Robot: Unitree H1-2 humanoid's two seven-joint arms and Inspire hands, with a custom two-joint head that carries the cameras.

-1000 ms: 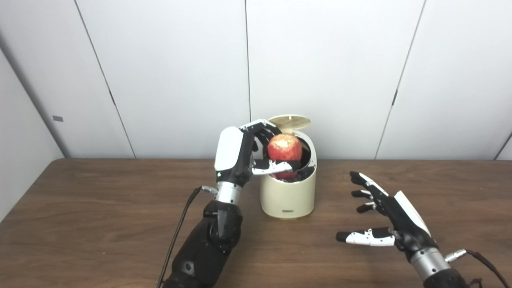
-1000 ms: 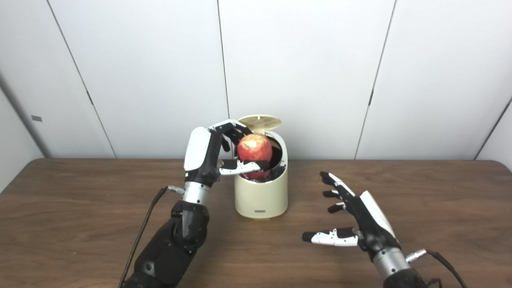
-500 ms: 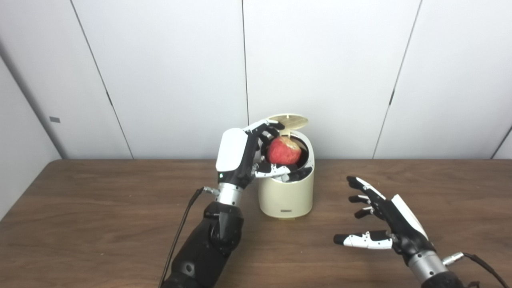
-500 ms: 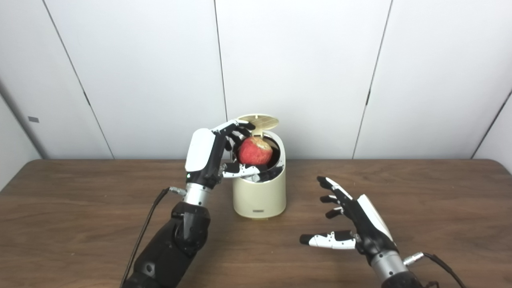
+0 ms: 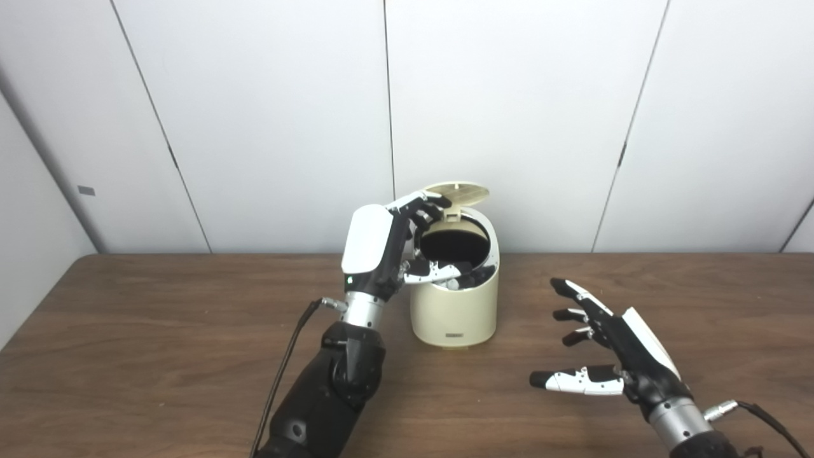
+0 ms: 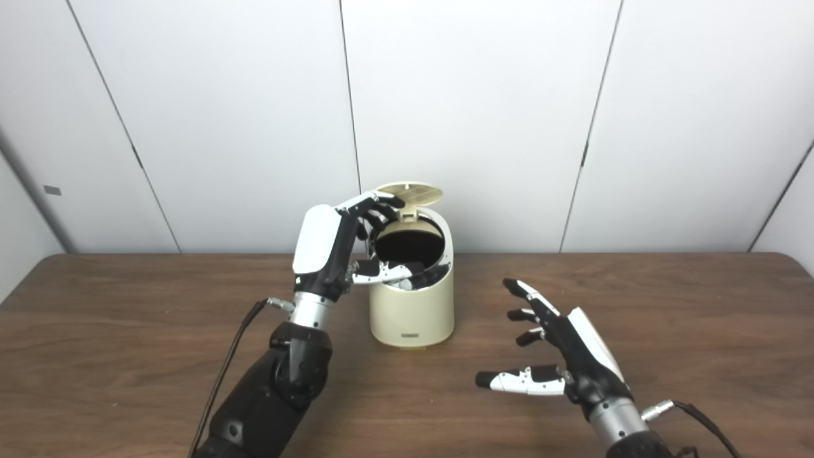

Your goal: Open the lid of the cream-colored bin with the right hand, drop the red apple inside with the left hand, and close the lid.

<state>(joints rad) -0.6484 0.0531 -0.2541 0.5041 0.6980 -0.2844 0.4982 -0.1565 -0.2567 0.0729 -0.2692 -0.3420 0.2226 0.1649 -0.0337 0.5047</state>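
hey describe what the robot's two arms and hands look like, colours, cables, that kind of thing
Both arms are glossy black with a silver metal wrist cuff. Each hand, left hand and right hand, has a smooth white shell on its back and black fingers with white segments. A small green light glows near the left wrist. A black cable plugs into a metal connector at each wrist.

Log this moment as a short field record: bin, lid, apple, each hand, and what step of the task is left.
bin: cream-colored bin, upright on the table
lid: lid raised at the back, opening dark
apple: not visible; none in either hand
left hand: left hand at the bin's rim, fingers apart, holding nothing
right hand: right hand open above the table, apart from the bin
step left: close the lid
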